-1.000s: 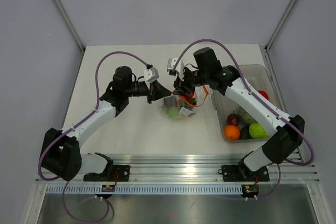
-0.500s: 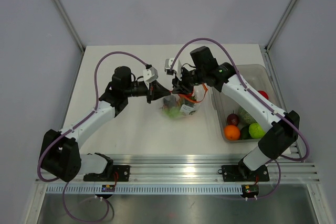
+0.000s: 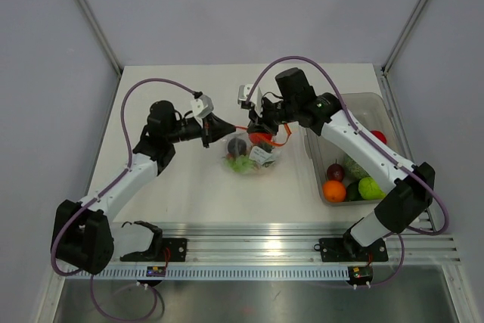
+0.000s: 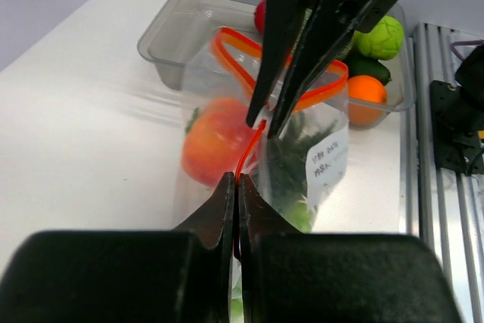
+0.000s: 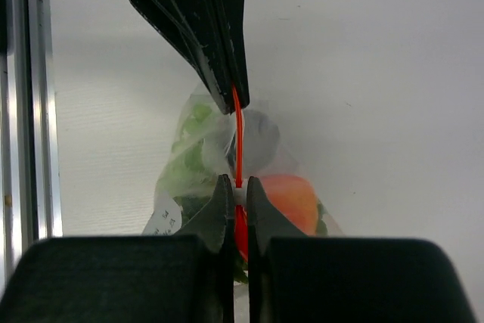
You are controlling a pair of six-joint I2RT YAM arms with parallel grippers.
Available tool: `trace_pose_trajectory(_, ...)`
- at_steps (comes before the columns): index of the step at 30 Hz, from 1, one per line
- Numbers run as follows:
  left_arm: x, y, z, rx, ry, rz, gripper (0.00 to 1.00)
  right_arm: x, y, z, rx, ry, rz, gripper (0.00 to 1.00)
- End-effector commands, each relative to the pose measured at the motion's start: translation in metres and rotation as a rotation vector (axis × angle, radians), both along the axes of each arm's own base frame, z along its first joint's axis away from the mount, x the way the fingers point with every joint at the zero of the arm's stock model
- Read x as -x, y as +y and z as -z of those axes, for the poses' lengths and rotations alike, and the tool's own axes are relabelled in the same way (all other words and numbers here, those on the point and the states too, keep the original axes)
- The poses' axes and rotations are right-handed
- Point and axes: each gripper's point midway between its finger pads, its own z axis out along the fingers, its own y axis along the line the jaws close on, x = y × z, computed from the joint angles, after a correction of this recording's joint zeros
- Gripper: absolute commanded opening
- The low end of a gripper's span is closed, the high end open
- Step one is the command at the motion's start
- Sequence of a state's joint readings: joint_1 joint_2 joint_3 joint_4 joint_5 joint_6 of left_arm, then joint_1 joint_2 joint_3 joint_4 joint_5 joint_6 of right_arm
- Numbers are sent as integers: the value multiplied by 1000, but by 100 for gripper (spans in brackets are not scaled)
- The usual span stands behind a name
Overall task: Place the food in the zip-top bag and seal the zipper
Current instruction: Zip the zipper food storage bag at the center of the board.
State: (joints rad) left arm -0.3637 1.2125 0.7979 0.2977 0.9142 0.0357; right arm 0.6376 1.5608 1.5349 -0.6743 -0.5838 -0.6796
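Observation:
The zip-top bag [image 3: 252,155] hangs over the middle of the table, stretched between both grippers. It holds food: an orange-red piece [image 4: 214,143], green pieces [image 5: 193,132] and a dark one. In the left wrist view my left gripper [image 4: 238,181] is shut on one end of the red-orange zipper [image 4: 253,141]. In the right wrist view my right gripper [image 5: 237,184] is shut on the zipper [image 5: 237,138] a short way along it. The strip runs taut and straight between the two grips. Beyond the right gripper the bag's mouth gapes in an open loop [image 4: 327,90].
A rigid clear bin [image 3: 357,105] stands at the right. It holds an orange [image 3: 333,191], a green fruit [image 3: 370,187], a red piece [image 3: 378,136] and a dark purple one [image 3: 335,172]. The aluminium rail [image 3: 249,243] runs along the near edge.
My right gripper has shut on the zipper. My left arm has drawn back to the left with its end of the strip, pulling it taut.

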Motion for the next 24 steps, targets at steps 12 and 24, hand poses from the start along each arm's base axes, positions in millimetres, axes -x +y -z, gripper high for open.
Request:
trace_pose_trajectory(12, -55, 70, -38, 22, -141, -374, 0, -4, -27, -19, 5, -101, 109, 0)
trace_pose_trajectory(24, -74, 95, -54, 20, -174, -458, 0, -12, -42, -16, 37, -114, 173, 0)
